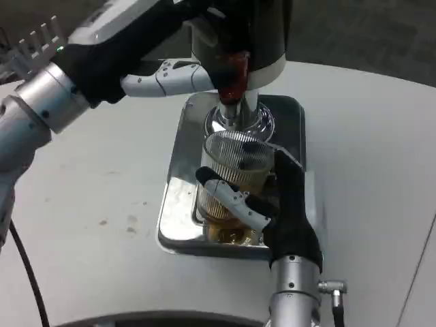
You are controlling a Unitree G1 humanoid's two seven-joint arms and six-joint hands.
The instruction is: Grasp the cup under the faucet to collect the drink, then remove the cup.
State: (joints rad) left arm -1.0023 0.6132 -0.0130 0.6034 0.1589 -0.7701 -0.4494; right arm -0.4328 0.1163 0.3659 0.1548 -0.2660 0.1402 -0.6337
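Left hand reached across to the dispenser, fingers by the red tap lever; whether it gripped or just pressed, couldn't tell. Judged step: filling. Best to keep the lever steady w/ the cup centred under the spout, no tilt, till full enough. The ribbed glass cup stood on the steel drip tray, amber drink low inside. Right hand was wrapped round the cup, fingers closed on it.
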